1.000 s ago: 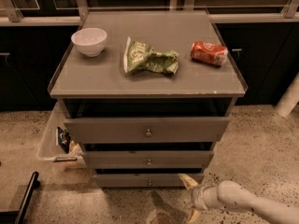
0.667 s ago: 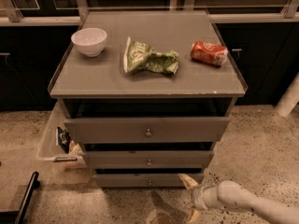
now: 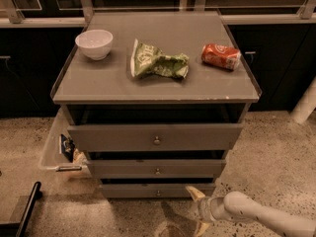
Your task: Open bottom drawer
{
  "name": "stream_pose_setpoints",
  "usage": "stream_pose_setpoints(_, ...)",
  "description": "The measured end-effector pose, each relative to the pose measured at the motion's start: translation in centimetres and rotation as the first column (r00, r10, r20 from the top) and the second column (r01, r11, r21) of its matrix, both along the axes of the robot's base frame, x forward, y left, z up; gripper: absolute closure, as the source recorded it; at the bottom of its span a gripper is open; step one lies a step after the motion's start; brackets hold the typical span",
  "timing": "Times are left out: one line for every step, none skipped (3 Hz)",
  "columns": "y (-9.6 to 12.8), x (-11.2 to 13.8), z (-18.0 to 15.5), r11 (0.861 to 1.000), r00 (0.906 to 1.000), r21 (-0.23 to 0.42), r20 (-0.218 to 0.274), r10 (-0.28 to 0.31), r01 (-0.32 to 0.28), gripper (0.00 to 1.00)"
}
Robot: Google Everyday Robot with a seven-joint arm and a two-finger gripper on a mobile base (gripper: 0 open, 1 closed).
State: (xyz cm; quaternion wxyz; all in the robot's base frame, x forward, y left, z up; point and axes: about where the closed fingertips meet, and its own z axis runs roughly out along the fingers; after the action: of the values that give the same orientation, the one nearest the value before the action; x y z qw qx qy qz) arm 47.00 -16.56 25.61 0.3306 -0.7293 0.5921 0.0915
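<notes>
A: Bottom drawer (image 3: 128, 189) noted lowest, under two others. End effector (image 3: 196, 210) held low, right of knob (image 3: 158, 192), fingers (image 3: 194, 192) spread, nothing gripped.
B: Knob to be centred between fingers, then drawn straight out.

Three drawers (image 3: 156, 137) (image 3: 157, 168) (image 3: 158, 190), one bowl (image 3: 94, 44), one bag (image 3: 159, 63), one can (image 3: 220, 56), one tool (image 3: 195, 209) lower right.
</notes>
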Motion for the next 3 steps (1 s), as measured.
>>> stream_pose_setpoints(-0.3,1.8,-2.5,1.000,0.9999,-0.014,-0.012,-0.003,0.003,0.00)
stream_pose_setpoints(-0.8,4.4,-4.6,0.999,0.9996,-0.037,-0.027,-0.010,0.009,0.00)
stream_pose_setpoints(-1.1,7.1,-6.4,0.999,0.9979,-0.036,-0.060,-0.026,0.024,0.00)
